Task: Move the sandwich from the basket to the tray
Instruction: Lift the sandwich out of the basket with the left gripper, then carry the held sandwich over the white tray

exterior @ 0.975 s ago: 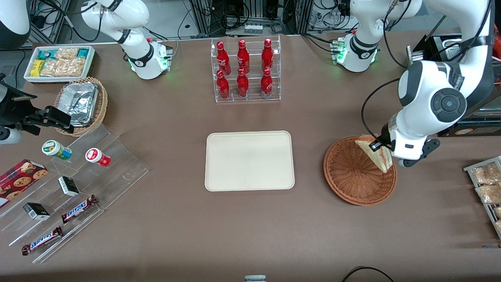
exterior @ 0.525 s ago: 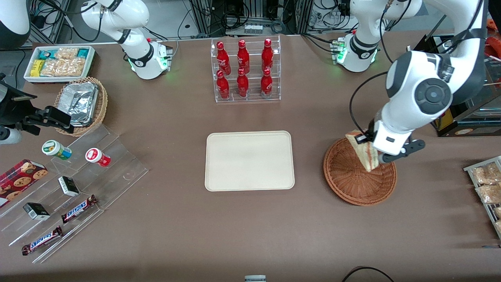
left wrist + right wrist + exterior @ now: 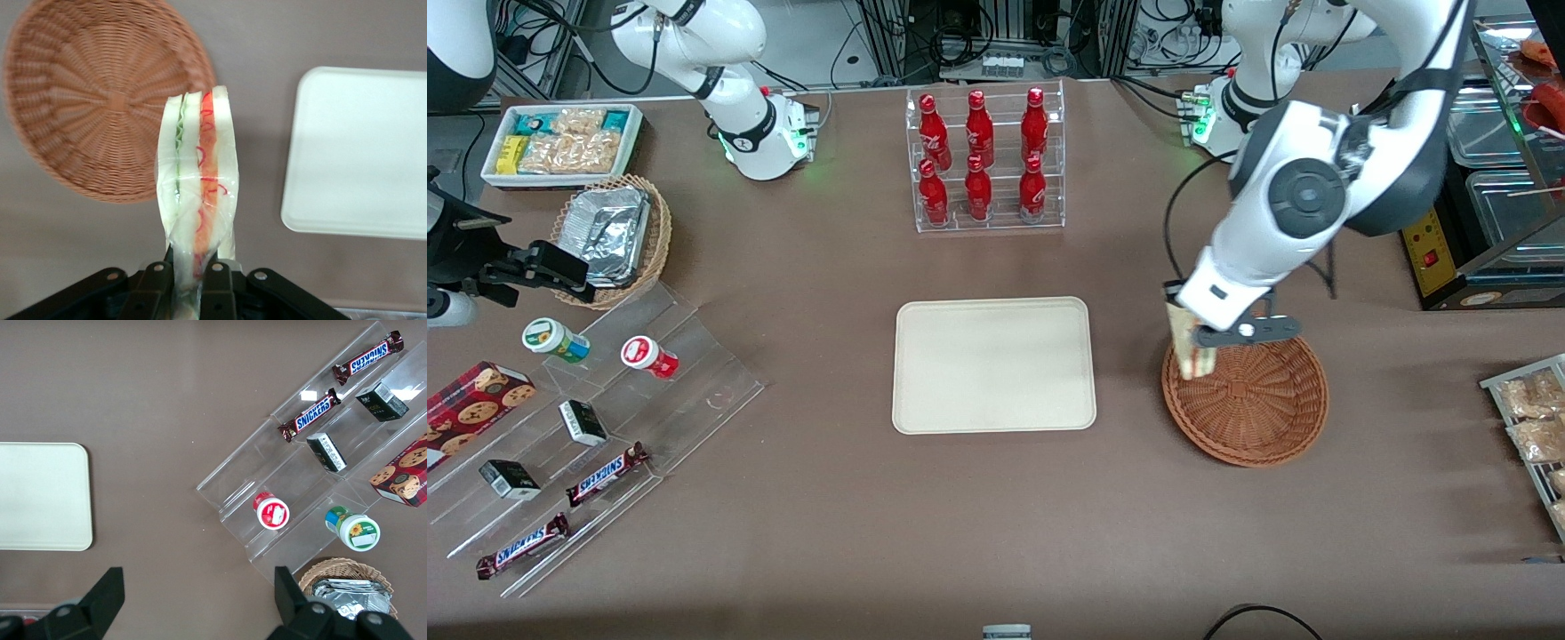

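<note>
My left gripper (image 3: 1181,307) (image 3: 189,283) is shut on the sandwich (image 3: 1193,349) (image 3: 199,193), a plastic-wrapped wedge of white bread with green and red-orange filling. It hangs in the air above the rim of the reddish-brown wicker basket (image 3: 1258,418) (image 3: 87,100), on the side facing the tray. The basket holds nothing. The cream rectangular tray (image 3: 994,364) (image 3: 363,150) (image 3: 40,497) lies flat beside the basket, toward the parked arm's end, with nothing on it.
A clear rack of red bottles (image 3: 984,160) stands farther from the front camera than the tray. A tan basket with foil trays (image 3: 612,233) and a stepped acrylic stand with snacks (image 3: 578,427) sit toward the parked arm's end. Packaged snacks (image 3: 1529,418) lie at the working arm's end.
The gripper has carried the sandwich up and sideways from over the basket's middle to over its rim nearest the tray. The arm has swung the same way.
</note>
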Available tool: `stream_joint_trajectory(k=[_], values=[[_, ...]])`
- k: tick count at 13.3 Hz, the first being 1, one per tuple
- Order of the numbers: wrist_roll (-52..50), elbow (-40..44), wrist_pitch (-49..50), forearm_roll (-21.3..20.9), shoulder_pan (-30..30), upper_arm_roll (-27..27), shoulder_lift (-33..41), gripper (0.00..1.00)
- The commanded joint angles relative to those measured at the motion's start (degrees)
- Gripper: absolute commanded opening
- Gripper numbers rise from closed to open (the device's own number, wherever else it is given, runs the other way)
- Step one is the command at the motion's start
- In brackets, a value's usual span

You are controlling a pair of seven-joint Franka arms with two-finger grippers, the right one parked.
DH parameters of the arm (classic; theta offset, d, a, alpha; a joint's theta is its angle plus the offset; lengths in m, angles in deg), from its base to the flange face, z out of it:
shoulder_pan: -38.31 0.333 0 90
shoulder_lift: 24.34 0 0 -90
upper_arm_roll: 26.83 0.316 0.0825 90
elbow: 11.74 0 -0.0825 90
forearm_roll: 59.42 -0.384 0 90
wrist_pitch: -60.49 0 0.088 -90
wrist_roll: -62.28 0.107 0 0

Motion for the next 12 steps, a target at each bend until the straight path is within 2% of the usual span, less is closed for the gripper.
stream_joint_trajectory(k=[1, 7, 12], values=[[0.9, 4.1, 0.7, -0.1, 0.3, -3.9, -4.9, 0.0], [0.3, 5.0, -3.6, -0.7, 0.2, -8.8, -10.7, 0.0], [-2.9, 7.9, -6.6, -4.0, -4.4, -8.9, -16.8, 0.0]])
